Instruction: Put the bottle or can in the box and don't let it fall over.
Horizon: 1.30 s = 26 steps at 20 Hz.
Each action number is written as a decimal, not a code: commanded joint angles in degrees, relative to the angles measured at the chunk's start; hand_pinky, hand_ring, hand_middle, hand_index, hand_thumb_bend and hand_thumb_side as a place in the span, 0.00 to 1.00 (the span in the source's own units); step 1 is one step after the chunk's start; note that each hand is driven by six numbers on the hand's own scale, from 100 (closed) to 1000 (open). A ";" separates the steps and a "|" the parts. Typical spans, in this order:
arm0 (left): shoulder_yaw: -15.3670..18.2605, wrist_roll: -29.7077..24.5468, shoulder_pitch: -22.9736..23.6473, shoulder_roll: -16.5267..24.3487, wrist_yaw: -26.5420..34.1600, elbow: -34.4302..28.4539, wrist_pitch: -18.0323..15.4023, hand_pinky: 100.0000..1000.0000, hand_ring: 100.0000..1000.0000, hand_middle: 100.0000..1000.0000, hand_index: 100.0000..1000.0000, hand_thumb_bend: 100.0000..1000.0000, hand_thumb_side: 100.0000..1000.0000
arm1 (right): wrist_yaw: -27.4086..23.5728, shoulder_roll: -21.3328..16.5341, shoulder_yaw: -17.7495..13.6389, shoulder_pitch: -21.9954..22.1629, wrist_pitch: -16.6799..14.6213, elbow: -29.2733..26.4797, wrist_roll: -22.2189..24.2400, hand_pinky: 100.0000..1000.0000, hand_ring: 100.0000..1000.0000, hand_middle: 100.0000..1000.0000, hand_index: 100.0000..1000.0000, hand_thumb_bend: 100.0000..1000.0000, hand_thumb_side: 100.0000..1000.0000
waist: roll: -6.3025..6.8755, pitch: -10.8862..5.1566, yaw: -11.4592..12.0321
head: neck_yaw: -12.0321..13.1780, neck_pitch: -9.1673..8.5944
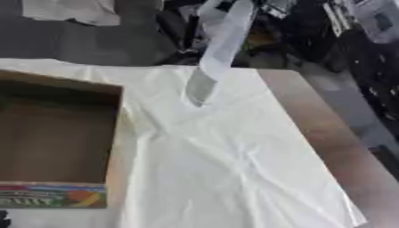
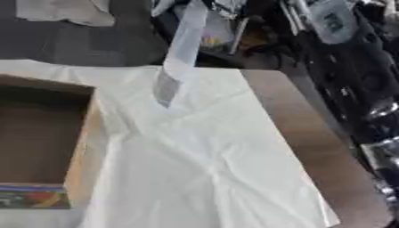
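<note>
A blurred, slanting shape reaches down from the top edge in the air above the white cloth (image 1: 234,169). Its lower end is a grey, can-like piece (image 1: 200,88), tilted, with its tip well above the cloth. The pale band (image 1: 226,40) above it runs up out of view, and I cannot make out what holds it. The open cardboard box (image 1: 115,133) stands at the left and its brown inside shows nothing in it. A small dark tip (image 1: 3,220) at the lower left corner may be my left hand. My right hand shows in neither view.
The brown table (image 2: 311,129) lies bare along its right side beyond the cloth. Past that edge stand dark, shiny shapes with silver parts (image 2: 382,151). Dark clutter and a pale cloth (image 1: 70,11) lie on the floor behind. The box's near wall carries a colourful print (image 1: 50,196).
</note>
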 commanded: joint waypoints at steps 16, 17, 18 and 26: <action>-0.34 -0.35 -1.52 0.40 1.73 -0.12 0.68 0.87 0.84 0.77 0.76 0.09 0.81 | -1.03 13.45 1.66 -14.34 5.48 2.94 0.94 0.26 0.18 0.20 0.43 0.00 0.00 | -3.46 -3.71 6.30 | -3.56 1.16; -0.37 -0.40 -1.64 0.35 1.84 -0.16 0.72 0.87 0.84 0.77 0.76 0.09 0.81 | -0.57 14.08 1.86 -14.45 5.40 3.03 1.09 0.26 0.18 0.20 0.43 0.00 0.00 | -3.67 -3.73 6.64 | -3.76 1.15; -0.38 -0.42 -1.74 0.31 1.92 -0.19 0.77 0.87 0.84 0.77 0.76 0.09 0.81 | -0.05 14.58 2.05 -14.46 5.27 3.15 1.24 0.26 0.18 0.20 0.43 0.00 0.00 | -3.80 -3.72 6.89 | -3.92 1.12; -0.24 -0.34 -2.38 -0.15 2.20 -0.45 0.89 0.87 0.84 0.77 0.76 0.09 0.81 | 4.53 18.48 3.63 -13.17 3.86 3.68 3.02 0.25 0.18 0.20 0.42 0.00 0.02 | -3.95 -3.21 7.76 | -4.75 0.68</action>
